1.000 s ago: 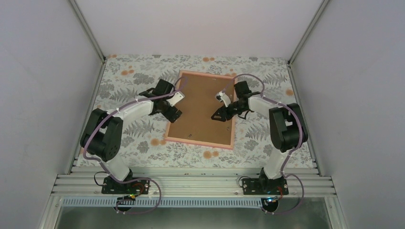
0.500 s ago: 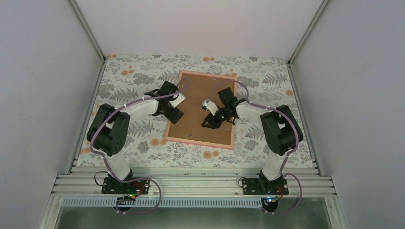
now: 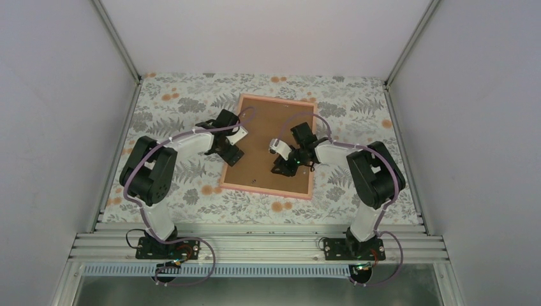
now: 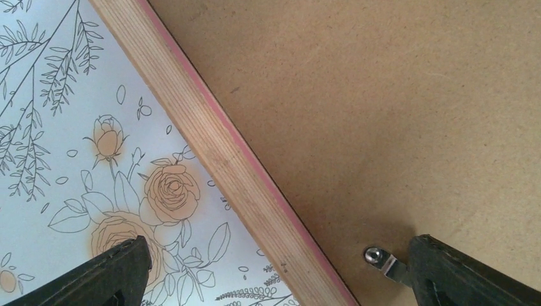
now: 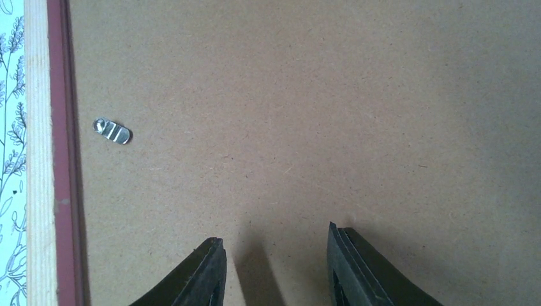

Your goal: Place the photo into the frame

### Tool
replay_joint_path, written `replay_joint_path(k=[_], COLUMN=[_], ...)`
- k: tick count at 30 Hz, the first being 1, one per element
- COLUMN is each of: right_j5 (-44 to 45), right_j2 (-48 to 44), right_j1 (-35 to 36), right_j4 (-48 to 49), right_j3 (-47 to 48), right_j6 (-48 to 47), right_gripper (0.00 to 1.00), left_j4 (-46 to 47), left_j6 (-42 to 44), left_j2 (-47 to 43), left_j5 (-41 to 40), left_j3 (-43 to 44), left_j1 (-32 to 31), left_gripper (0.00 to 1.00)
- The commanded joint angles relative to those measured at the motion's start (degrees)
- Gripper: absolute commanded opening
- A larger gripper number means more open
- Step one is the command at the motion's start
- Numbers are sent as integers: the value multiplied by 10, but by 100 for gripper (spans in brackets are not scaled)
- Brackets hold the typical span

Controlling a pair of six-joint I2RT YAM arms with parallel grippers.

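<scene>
The pink frame (image 3: 265,190) lies face down on the floral table, its back filled by the brown backing board (image 3: 268,124). The photo is hidden. My left gripper (image 3: 231,153) is open wide and straddles the frame's left rail (image 4: 217,146), one finger (image 4: 111,277) over the tablecloth and the other (image 4: 462,277) over the board by a metal tab (image 4: 386,262). My right gripper (image 3: 284,167) is open and empty, its fingertips (image 5: 210,268) close above the bare board (image 5: 287,95), right of the frame rail (image 5: 48,159).
A second metal tab (image 5: 112,131) sits on the board near the rail. The floral tablecloth (image 3: 178,102) surrounds the frame. White enclosure walls (image 3: 64,95) stand on three sides, and aluminium rails (image 3: 255,245) carry the arm bases.
My right gripper has moved slightly left and nearer, staying over the board. The left gripper has shifted slightly along the left rail.
</scene>
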Motion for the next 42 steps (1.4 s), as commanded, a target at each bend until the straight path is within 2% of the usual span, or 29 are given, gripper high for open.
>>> replay_joint_path(k=[1,11,15,19,20,23,27,42], right_j5=[78,94,92,55,21,-6,-18,-33], right_j2=[23,22,16,4,-11,-23,-29,52], right_j1=[1,-11,-12,-13,-13,-12,-12,-33], right_j4=[-20,-10,-9,-24,-33,-44,-57,-119], right_j3=[-26,-40,-44,-29,-16,-3,9,41], right_j6=[-24,-25,-19,-8,1,10,19,36], right_gripper=[41,39,39,39,41,41,41,38], left_j4=[-42,-64,-62,-46,-30,-28,-58,-16], left_j6=[41,97,94,108,145,210,290,392], left_j2=[-6,-7,-21,-71,-132,-187,-211,-109], left_j5=[-64,-84,-39,62,181,297,381,348], left_j3=[-17,11,25,22,-3,-40,-81,-136], left_j1=[5,9,9,12,20,22,6,-52], left_gripper=[100,91,90,91,91,91,89,80])
